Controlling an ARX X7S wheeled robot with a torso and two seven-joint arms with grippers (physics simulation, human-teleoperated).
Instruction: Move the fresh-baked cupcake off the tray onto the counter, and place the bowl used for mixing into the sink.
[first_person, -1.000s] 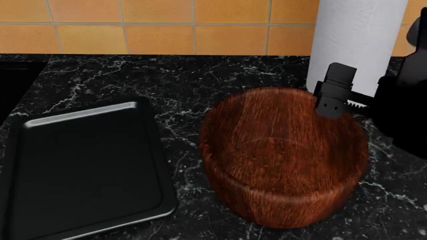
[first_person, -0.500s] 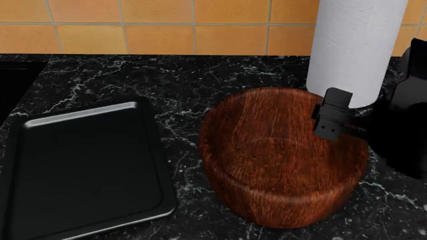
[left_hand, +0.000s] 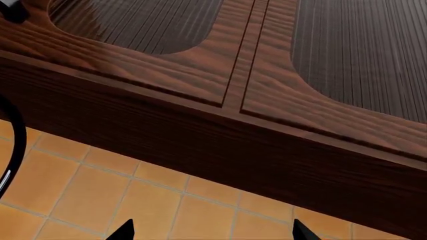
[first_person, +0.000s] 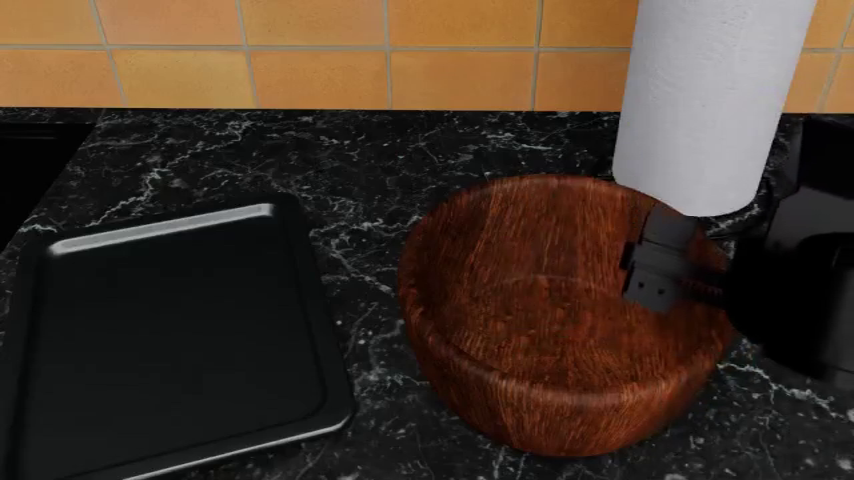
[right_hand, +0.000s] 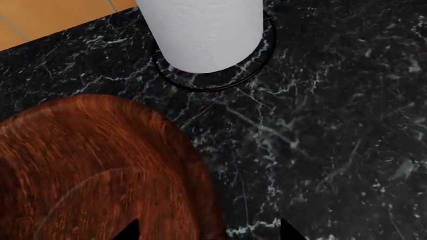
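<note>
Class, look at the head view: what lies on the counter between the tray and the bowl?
Nothing: in the head view only bare counter separates the tray from the bowl.

The right gripper (first_person: 663, 262) seemingly hides part of the bowl's (first_person: 561, 310) rim.

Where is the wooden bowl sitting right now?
In the head view the bowl stands on the counter, right of the tray and just in front of the paper towel roll, with the right gripper at its right rim.

Head and right wrist views share the bowl (first_person: 567, 310); left wrist faces cabinets (left_hand: 267, 100).
</note>
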